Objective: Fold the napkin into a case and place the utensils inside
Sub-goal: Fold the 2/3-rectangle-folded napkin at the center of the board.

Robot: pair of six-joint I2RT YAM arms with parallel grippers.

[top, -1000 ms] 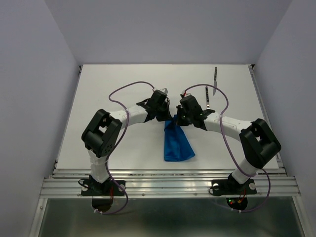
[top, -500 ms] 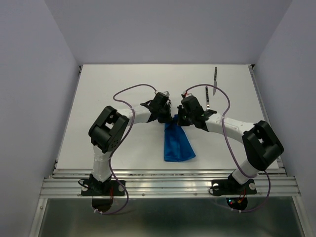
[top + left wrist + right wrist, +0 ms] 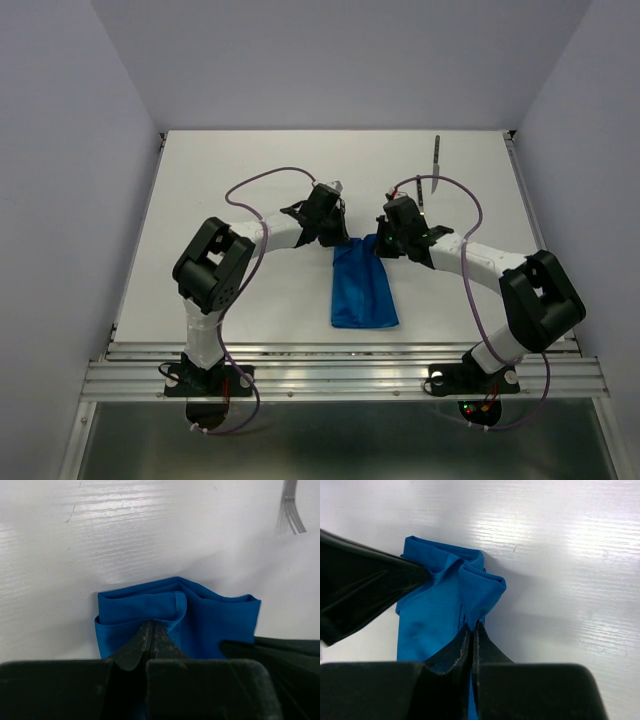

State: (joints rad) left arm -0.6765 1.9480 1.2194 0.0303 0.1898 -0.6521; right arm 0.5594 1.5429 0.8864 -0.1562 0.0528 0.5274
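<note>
Top external view shows a flat white table (image 3: 230, 170) with both arms reaching inward to its middle. A bright royal-blue soft cloth napkin (image 3: 363, 292) lies there, folded lengthwise into a narrow strip that is slightly wider at its near end.

Left gripper (image 3: 151, 626): fingers pressed together, clamped on a pinch of cloth at the far left corner of the strip. Right gripper (image 3: 471, 626): fingers likewise together, clamped on the far right corner. The far edge between the two grips is bunched and layered, not flat.

Two slim silver metal utensils (image 3: 436, 165) lie on the table at far right, apart from the napkin. The left wrist view shows the fork tines (image 3: 291, 515); the knife cannot be told apart with certainty.

Status, as judged: folding is partly done, and the strip is not yet a tidy case. Remaining steps: finish and flatten the fold, release it, then fetch both utensils and insert them.
</note>
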